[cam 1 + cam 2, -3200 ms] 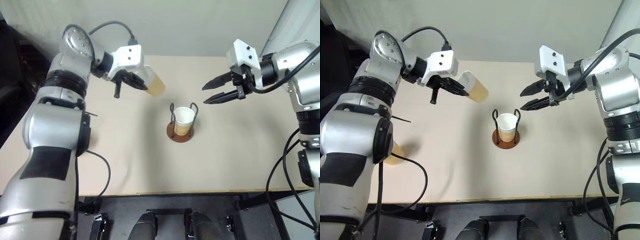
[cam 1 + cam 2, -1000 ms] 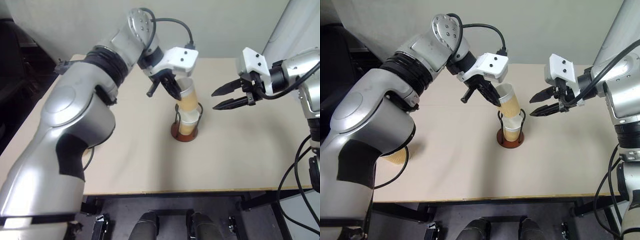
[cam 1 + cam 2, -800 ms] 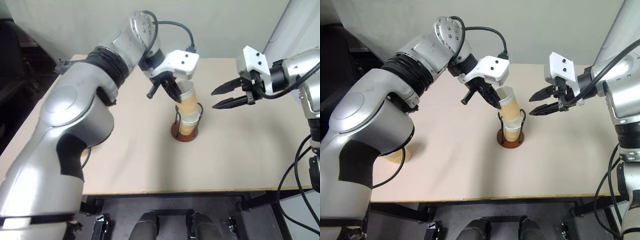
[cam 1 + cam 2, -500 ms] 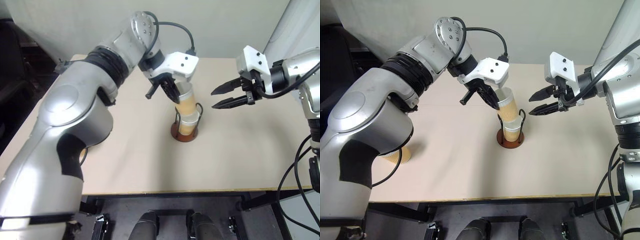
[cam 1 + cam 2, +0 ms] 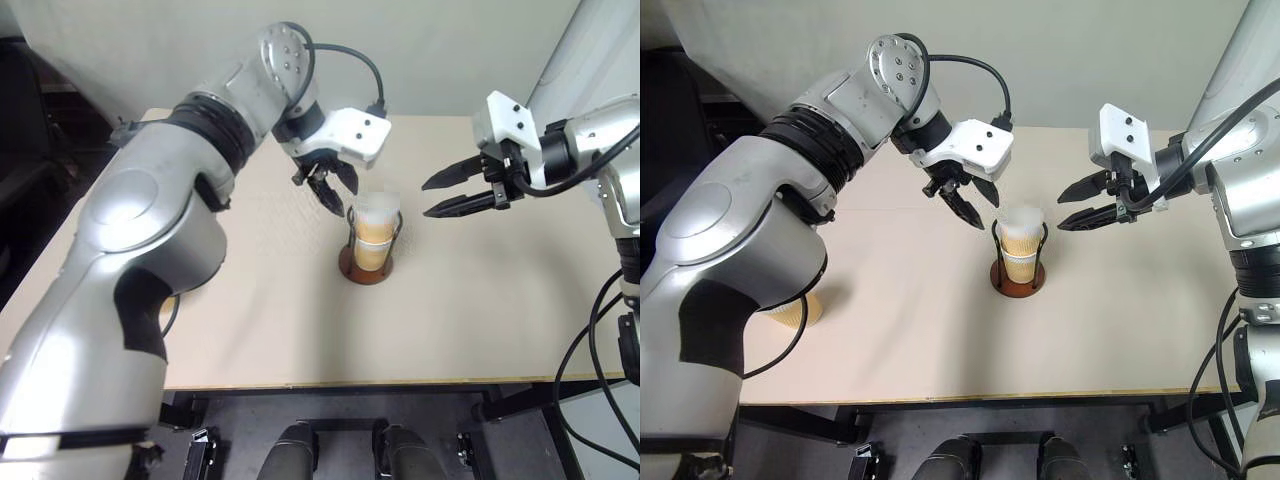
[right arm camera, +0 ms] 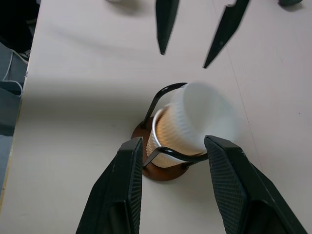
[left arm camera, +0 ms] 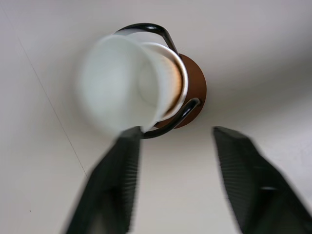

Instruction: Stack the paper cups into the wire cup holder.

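Left gripper (image 5: 962, 203) fingers now spread and empty; 0.5 s ago they gripped the upper paper cup (image 5: 1021, 228), which has dropped, blurred, into the cup already seated in the wire cup holder (image 5: 1018, 280) mid-counter (image 5: 1120, 330). Judged: 2 cups stacked, release done. A third cup (image 5: 792, 312) waits at the counter's left edge. Left arm reaches in, fingers angled down just beside the holder. Right gripper (image 5: 1072, 205) hangs spread, empty, nearby.

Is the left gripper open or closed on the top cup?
Open. The left gripper has spread fingers beside the top cup, which sits in the wire holder.
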### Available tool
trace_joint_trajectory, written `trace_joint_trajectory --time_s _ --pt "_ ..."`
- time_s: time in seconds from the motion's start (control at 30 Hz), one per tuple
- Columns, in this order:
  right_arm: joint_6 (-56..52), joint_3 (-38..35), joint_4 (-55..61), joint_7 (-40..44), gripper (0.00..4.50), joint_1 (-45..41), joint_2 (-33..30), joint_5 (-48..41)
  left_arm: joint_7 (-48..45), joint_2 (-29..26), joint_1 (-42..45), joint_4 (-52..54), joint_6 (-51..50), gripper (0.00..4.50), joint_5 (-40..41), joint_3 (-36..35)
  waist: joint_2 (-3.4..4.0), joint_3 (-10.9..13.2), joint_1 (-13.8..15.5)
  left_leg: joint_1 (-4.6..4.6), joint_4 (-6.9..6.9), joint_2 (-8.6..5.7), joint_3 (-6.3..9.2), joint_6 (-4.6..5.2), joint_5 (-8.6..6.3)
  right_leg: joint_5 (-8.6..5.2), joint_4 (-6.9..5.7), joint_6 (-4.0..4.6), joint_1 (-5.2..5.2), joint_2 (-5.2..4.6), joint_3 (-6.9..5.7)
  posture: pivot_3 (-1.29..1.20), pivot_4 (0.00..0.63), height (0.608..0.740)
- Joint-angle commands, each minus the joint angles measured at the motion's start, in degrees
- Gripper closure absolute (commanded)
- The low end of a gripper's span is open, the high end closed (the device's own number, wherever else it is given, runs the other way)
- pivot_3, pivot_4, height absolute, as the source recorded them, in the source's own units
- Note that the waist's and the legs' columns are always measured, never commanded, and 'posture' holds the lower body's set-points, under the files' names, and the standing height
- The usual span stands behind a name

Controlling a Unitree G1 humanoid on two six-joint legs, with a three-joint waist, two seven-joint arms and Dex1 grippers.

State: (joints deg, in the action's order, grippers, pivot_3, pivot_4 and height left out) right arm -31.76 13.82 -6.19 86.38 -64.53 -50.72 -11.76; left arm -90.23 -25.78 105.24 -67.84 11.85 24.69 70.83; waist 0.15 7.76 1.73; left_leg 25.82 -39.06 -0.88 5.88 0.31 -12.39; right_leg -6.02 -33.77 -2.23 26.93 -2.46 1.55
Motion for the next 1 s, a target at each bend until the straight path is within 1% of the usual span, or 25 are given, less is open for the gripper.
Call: trace_joint_trajectory --time_s 0.03,0.1,0.23,0.3,0.37,0.43,0.5,0.57,0.67,0.8,0.83,0.9,1.0 --pt "0.31 -1.98 1.33 -0.35 2.50 -1.15 -0.79 -0.42 -2.27 -0.04 2.11 -0.35 1.30 0.75 -0.33 -1.21 0.00 0.00 0.00 0.00 0.00 0.00 0.00 0.01 -0.01 0.00 0.01 0.00 0.00 0.00 0.00 0.00 0.150 0.740" --pt "0.36 -1.97 1.34 -0.35 2.50 -1.15 -0.81 -0.37 -2.27 0.00 2.18 -0.51 1.48 0.03 -0.45 -1.43 0.00 0.00 0.00 0.00 0.00 0.00 0.00 0.02 -0.02 0.00 0.02 0.00 0.00 0.00 0.00 0.00 0.150 0.740" --pt "0.27 -1.83 1.37 -0.22 2.50 -1.28 -0.87 -0.30 -2.27 0.34 2.58 -1.83 2.19 0.03 -1.31 -3.90 0.00 0.00 0.01 0.02 0.01 0.00 0.00 0.02 -0.03 0.00 0.04 -0.01 0.00 0.00 0.00 0.00 0.150 0.740" --pt "0.23 -1.78 1.52 -0.15 2.50 -1.29 -0.96 -0.27 -2.27 0.14 2.78 -2.75 2.29 0.03 -1.67 -6.99 0.00 0.00 -0.01 0.02 0.01 0.00 0.00 0.03 -0.03 0.00 0.06 -0.01 0.00 0.00 0.00 0.00 0.150 0.740" --pt "0.11 -1.81 1.69 -0.09 2.50 -1.26 -1.08 -0.31 -2.27 -0.48 2.76 -3.69 2.18 0.03 -2.30 -11.60 0.00 0.00 -0.02 0.02 0.03 0.00 0.00 0.03 -0.04 -0.01 0.08 -0.02 0.00 0.00 0.00 0.00 0.150 0.740" --pt "0.05 -1.94 1.84 0.09 2.50 -1.06 -1.37 -0.43 -2.27 -3.03 2.34 -2.66 2.06 0.03 -1.88 -13.58 0.01 0.00 -0.05 0.03 0.05 0.00 0.00 0.04 -0.04 -0.02 0.10 -0.03 0.00 0.01 0.00 0.00 0.150 0.740" --pt "0.19 -1.95 1.75 0.44 2.50 -0.83 -1.70 -0.44 -2.27 -6.46 1.73 -0.38 -0.10 0.03 -0.12 -13.94 0.03 0.01 -0.15 0.02 0.09 0.00 -0.01 0.05 -0.05 -0.03 0.12 -0.05 0.02 0.03 0.00 0.00 0.150 0.740" --pt "0.39 -1.85 1.65 0.91 2.50 -0.67 -1.98 -0.49 -2.27 -9.87 0.98 0.86 0.23 0.03 -0.28 -13.87 0.08 -0.01 -0.39 0.02 0.13 0.03 -0.02 0.04 -0.06 -0.04 0.16 -0.05 0.04 0.04 0.01 0.00 0.150 0.740" --pt "0.91 -1.39 1.15 1.58 2.50 -0.83 -2.00 -0.62 -2.27 -15.62 -0.69 4.27 -0.03 0.03 0.38 -10.11 0.21 -0.06 -0.53 0.00 0.19 0.08 -0.03 0.02 -0.10 -0.06 0.20 -0.05 0.05 0.09 0.01 0.00 0.150 0.740" --pt "1.32 -0.74 0.62 2.45 2.50 -1.05 -1.06 -0.69 -2.27 -24.04 -3.11 10.54 2.27 0.03 1.17 -0.57 0.38 -0.07 -0.64 -0.01 0.21 0.09 -0.03 0.01 -0.10 -0.09 0.20 0.03 0.09 0.10 0.00 0.00 0.150 0.740" --pt "1.48 -0.50 0.52 2.69 2.50 -1.01 -0.71 -0.68 -2.27 -26.13 -3.09 11.43 3.92 0.03 0.12 3.06 0.39 -0.06 -0.68 0.03 0.18 0.12 0.01 0.01 -0.11 -0.09 0.18 0.07 0.11 0.08 0.03 0.00 0.150 0.740" --pt "1.88 -0.19 0.11 3.03 2.50 -1.04 -0.18 -0.53 -2.27 -28.56 -2.67 11.67 7.01 0.03 -1.85 8.34 0.40 -0.05 -0.57 0.07 0.13 0.12 0.04 -0.01 -0.11 -0.07 0.16 0.11 0.15 0.16 -0.08 0.00 0.150 0.740" --pt "2.42 0.06 -0.66 3.48 2.50 -1.41 0.51 -0.19 -2.27 -30.56 -1.92 10.04 11.68 0.03 -4.64 13.46 0.41 -0.05 -0.32 0.10 0.08 0.05 0.15 -0.02 -0.12 -0.08 0.10 0.19 0.17 0.11 -0.09 0.00 0.150 0.740"
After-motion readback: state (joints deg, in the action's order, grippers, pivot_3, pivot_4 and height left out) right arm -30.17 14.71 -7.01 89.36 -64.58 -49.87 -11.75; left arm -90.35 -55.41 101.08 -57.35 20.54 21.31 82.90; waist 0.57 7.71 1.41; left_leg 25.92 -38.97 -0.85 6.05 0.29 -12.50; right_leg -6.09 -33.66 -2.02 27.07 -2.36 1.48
